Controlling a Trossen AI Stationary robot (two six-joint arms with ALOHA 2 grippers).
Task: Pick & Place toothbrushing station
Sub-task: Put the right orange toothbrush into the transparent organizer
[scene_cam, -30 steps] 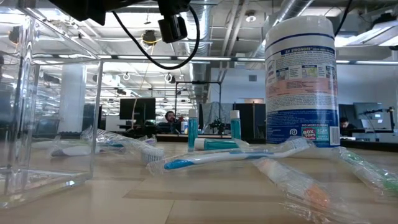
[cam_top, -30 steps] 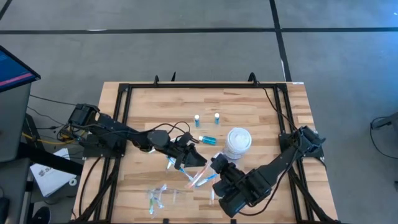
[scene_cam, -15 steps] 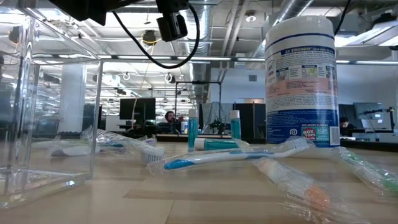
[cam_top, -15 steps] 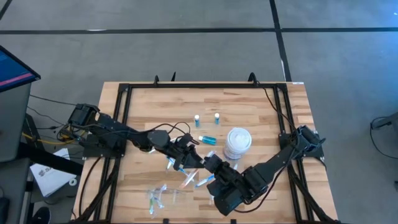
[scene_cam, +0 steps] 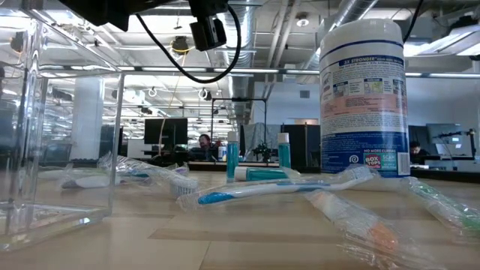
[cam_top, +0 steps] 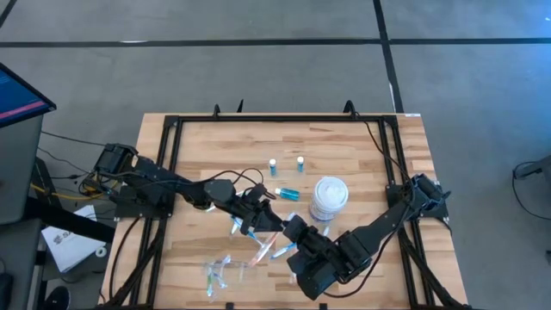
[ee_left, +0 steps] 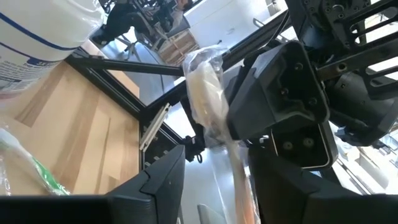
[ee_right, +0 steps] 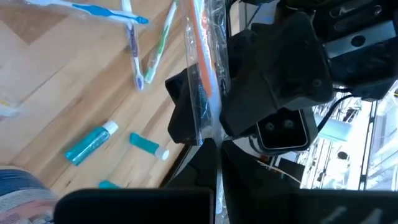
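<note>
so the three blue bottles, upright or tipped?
Two blue bottles stand upright, white caps up in the high view. The third bottle is tipped, lying flat beside the wipes canister.

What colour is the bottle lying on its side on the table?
Teal-blue with a white cap: the lying bottle shows best in the right wrist view.

The white wipes canister in the low view bears a label whose blue band reads "2X STRONGER". Near its foot a small rectangular emblem reads "BOX TOPS". The finer print is too small to read.
</note>
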